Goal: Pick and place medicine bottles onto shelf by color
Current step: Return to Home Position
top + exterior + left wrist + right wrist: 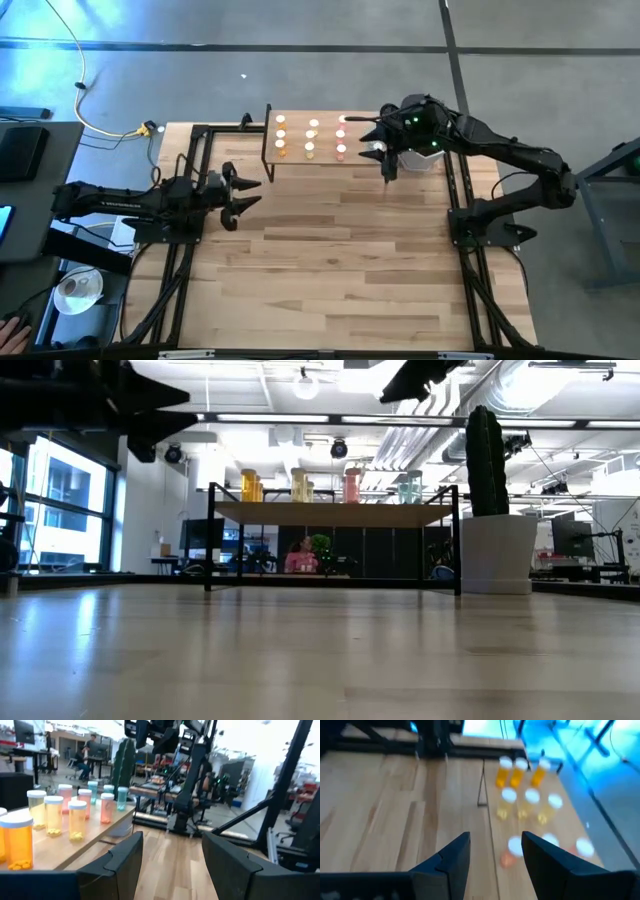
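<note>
Listing edges first, we record the shelf (296, 158) at the worktop's (330, 260) far edge, medicine bottles (313, 137) standing on it grouped by colour; left end effector (243, 193), partly open, holding nothing, hovers at the left side; right end effector (388, 172), likewise parted, hangs just beside the shelf's right end. Open planks span the near half. An office room lies beyond.

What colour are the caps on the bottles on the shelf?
White; the bottle caps on the shelf show best in the left wrist view.
</note>
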Available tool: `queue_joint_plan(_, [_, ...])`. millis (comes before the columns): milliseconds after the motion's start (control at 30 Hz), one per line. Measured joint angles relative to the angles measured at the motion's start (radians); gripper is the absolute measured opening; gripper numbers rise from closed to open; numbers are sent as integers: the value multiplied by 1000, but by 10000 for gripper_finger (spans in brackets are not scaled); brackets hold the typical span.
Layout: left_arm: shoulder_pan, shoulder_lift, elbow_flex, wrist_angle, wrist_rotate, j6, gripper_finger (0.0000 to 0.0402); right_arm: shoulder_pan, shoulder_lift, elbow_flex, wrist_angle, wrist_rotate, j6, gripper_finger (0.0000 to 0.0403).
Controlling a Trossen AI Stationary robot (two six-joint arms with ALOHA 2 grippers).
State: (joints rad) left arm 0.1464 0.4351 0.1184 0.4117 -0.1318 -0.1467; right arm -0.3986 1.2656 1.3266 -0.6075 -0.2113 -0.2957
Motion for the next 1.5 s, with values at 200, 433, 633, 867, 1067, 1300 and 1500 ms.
queue_joint_plan(200, [-22,-119,-30,-28,-1,0,195,-43,-52,0,33,-27,-19,170])
queue_joint_plan(433, [-42,-196,-30,-137,-10,8,195,-110,-147,0,6,-86,1,170])
queue_joint_plan(633, [-73,-222,-39,-167,-11,18,195,-125,-219,-148,67,-194,54,170])
queue_joint_plan(867, [-99,-253,-109,-80,-7,14,195,-125,-411,-422,239,-107,195,170])
queue_joint_plan(1067, [-103,-256,-107,-76,-15,28,195,-125,-616,-553,259,-77,254,170])
queue_joint_plan(1300, [-102,-260,-106,-38,-16,79,195,-125,-847,-721,323,-76,281,170])
queue_joint_plan(1500, [-102,-258,-106,-58,-16,79,195,-125,-1002,-877,447,-78,299,170])
